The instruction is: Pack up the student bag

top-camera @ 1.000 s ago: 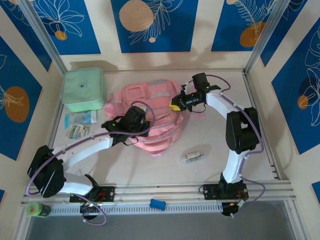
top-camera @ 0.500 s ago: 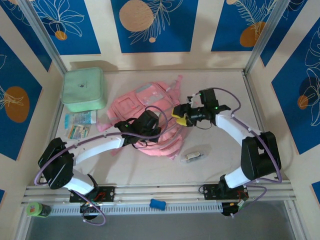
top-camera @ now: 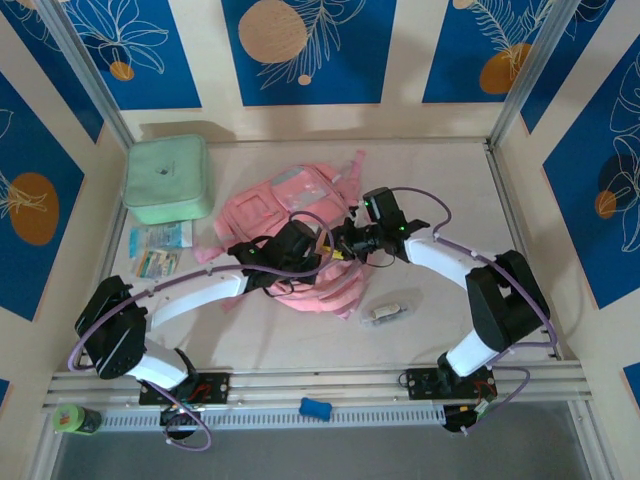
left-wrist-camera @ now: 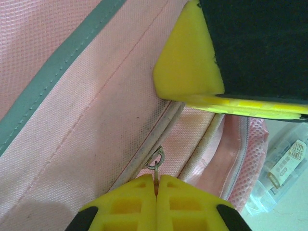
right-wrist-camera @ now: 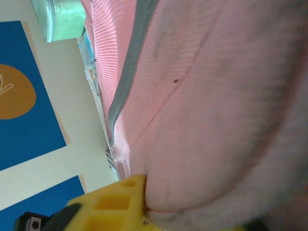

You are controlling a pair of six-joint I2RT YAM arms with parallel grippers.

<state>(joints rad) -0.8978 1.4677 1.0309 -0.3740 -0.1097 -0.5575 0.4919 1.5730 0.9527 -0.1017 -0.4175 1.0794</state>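
Blue-panelled walls (top-camera: 310, 50) ring a pale surface (top-camera: 440, 190), with the student bag (top-camera: 280, 200) lying near its middle. On the bag, the left hand (left-wrist-camera: 156, 179) is pinched closed on the zip pull (left-wrist-camera: 156, 161). Just beside it the right hand (top-camera: 347, 244) presses into the fabric, and I cannot tell its grip. If the bag drags along unanchored, that tiny pull could slip free.

The surface (top-camera: 440, 180) is a flat, pale beige panel. Cream walls (top-camera: 200, 60) enclose it on the far side, the left and the right. The walls carry blue panels (top-camera: 300, 55) printed with white leaf outlines and orange discs (top-camera: 272, 30). Aluminium posts (top-camera: 87, 75) rise at the two far corners. A slotted aluminium rail (top-camera: 330, 380) borders the near edge, with a grey strip (top-camera: 350, 455) below it. Lighting is even and diffuse, and shadows on the surface are soft.
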